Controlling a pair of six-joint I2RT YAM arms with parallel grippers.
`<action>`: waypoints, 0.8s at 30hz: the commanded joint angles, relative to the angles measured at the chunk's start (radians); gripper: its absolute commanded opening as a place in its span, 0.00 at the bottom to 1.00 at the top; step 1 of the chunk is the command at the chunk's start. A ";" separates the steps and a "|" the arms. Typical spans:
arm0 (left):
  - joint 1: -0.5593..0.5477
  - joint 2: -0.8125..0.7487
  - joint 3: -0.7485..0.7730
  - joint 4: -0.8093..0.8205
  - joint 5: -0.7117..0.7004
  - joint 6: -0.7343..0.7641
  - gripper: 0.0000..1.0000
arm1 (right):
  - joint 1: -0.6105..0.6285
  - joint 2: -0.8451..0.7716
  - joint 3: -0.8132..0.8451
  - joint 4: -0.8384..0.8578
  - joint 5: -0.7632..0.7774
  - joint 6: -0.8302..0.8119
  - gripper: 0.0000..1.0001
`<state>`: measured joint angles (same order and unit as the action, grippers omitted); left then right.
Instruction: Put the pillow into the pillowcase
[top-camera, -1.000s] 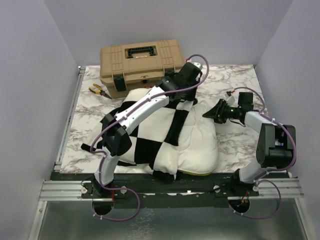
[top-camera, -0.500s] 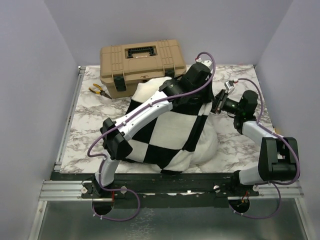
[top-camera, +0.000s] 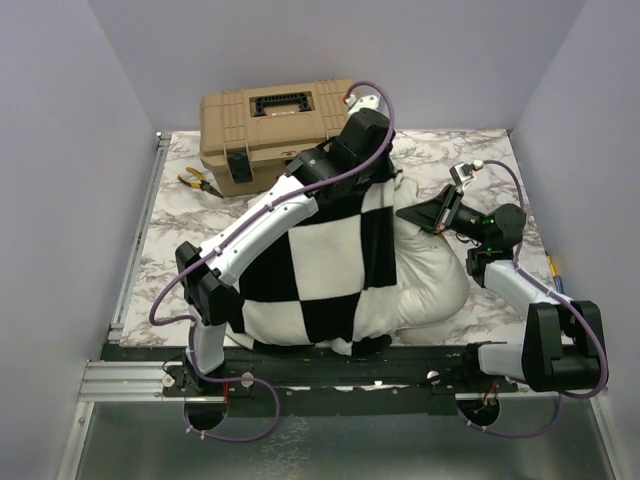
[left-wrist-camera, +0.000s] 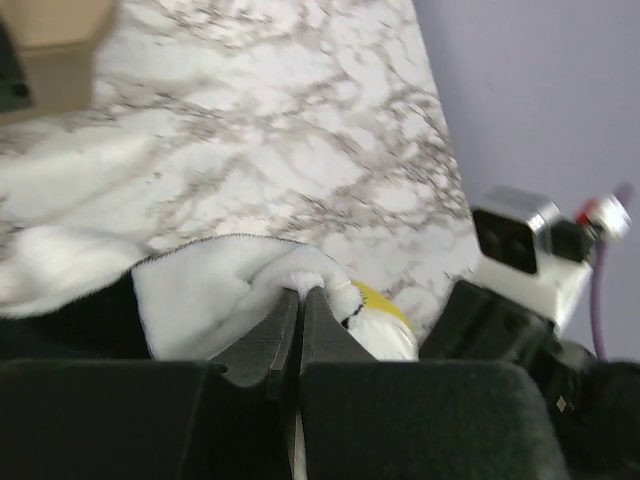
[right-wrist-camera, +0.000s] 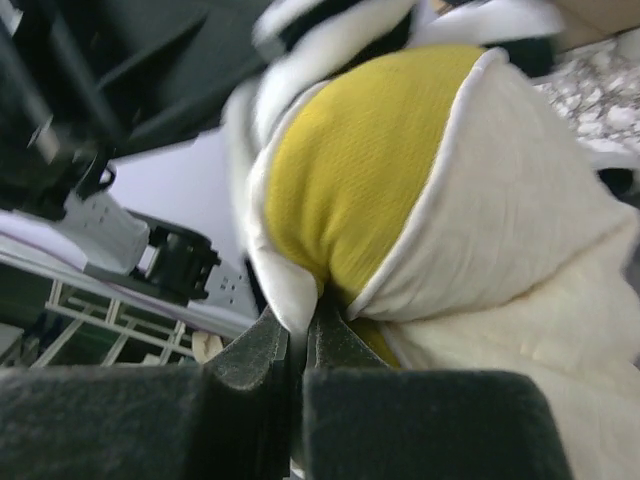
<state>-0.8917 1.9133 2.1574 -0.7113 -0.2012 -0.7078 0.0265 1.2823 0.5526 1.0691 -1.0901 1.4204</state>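
Observation:
The black and cream checkered pillowcase (top-camera: 330, 260) lies over most of the white pillow (top-camera: 435, 285), whose bare right part bulges out toward the right arm. My left gripper (top-camera: 385, 183) reaches over the far edge and is shut on the pillowcase's fleecy white rim (left-wrist-camera: 250, 285). The left gripper's tips (left-wrist-camera: 300, 292) pinch that fabric just beside the pillow's yellow strip (left-wrist-camera: 377, 298). My right gripper (top-camera: 403, 213) is at the pillow's far right corner. In the right wrist view the right gripper (right-wrist-camera: 306, 322) is shut on the pillow's white edge below the yellow strip (right-wrist-camera: 370, 170).
A tan toolbox (top-camera: 280, 125) stands at the back of the marble table (top-camera: 180, 260), close behind the left wrist. Yellow-handled pliers (top-camera: 200, 181) lie left of it. Grey walls close in both sides.
The left arm has drawn the pillowcase further up over the pillow. The right gripper moved onto the pillow's corner and closed on its edge.

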 joint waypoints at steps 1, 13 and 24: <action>0.067 0.013 0.042 0.103 -0.100 0.002 0.00 | 0.104 -0.053 0.060 0.046 -0.155 -0.003 0.00; -0.085 0.158 0.375 0.198 0.118 -0.096 0.00 | 0.214 0.065 0.252 -0.213 -0.047 -0.226 0.00; -0.155 -0.116 0.126 0.290 -0.155 -0.035 0.00 | 0.199 0.060 0.184 -0.246 0.015 -0.274 0.00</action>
<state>-0.9703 2.0033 2.3249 -0.6960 -0.3447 -0.7303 0.2230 1.3533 0.7727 0.9295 -1.1553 1.2091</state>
